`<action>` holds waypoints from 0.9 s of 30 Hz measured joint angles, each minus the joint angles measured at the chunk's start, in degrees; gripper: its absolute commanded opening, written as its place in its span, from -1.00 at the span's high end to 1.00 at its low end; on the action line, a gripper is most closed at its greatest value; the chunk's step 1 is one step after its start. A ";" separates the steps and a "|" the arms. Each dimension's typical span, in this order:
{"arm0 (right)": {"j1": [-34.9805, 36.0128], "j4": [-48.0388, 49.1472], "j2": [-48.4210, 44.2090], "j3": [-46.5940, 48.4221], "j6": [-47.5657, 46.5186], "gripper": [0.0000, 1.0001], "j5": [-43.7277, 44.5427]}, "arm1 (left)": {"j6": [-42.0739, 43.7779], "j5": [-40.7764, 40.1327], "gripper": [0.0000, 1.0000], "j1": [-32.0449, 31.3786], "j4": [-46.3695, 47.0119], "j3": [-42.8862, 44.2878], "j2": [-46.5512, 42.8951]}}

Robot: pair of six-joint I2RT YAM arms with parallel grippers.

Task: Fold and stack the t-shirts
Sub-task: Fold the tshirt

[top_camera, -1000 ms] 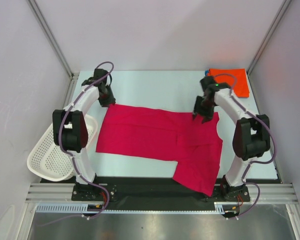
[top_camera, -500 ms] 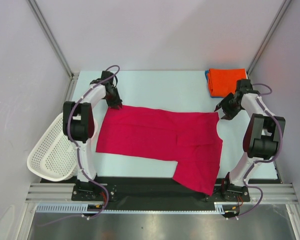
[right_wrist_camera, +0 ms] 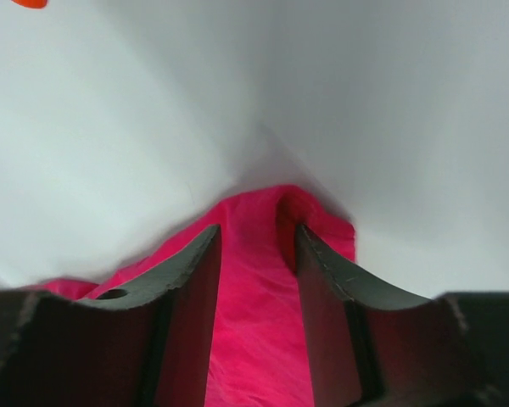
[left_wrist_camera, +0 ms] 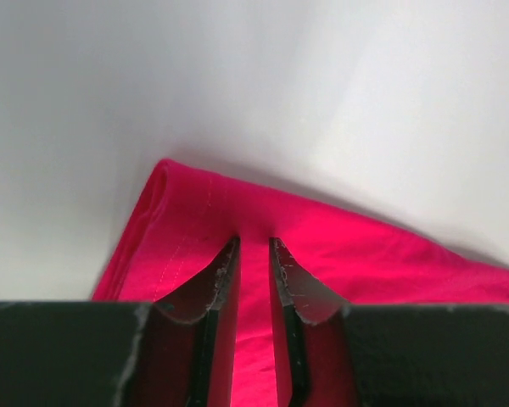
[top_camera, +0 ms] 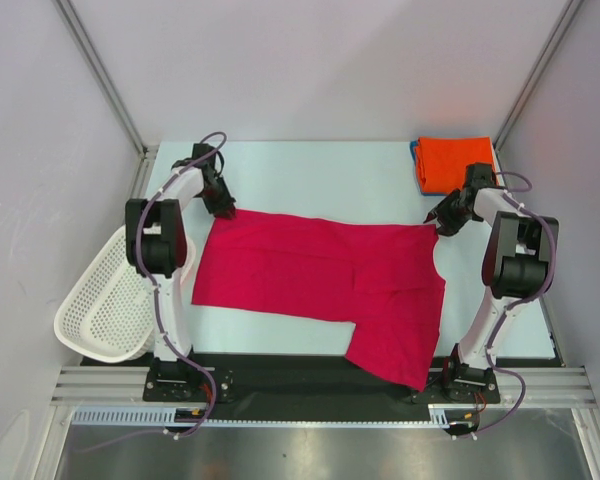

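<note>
Both arms have swung outward to the red shirt's (top_camera: 320,275) far corners, left hand (left_wrist_camera: 253,246) pinching cloth and right hand (right_wrist_camera: 256,233) still partly open around it for a fold, clear of the orange shirt (top_camera: 456,163) at the far right corner.

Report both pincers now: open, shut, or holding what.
Left pincer: nearly shut, pinching the far left corner of the crimson t-shirt.
Right pincer: partly open, straddling the shirt's far right corner; grip cannot be told.

No readable text, label or number anywhere.
</note>
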 measured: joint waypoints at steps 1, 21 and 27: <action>0.00 0.42 0.20 0.00 -0.02 0.13 -0.22 | 0.00 -0.02 0.52 0.11 -0.04 0.44 0.42; -3.10 1.79 0.81 0.39 -2.75 1.00 2.51 | -0.26 -0.26 0.51 0.46 -1.33 2.36 2.14; -3.80 2.43 -1.68 -1.11 -3.15 1.00 2.64 | -0.26 -0.22 0.52 0.52 -1.31 2.36 2.16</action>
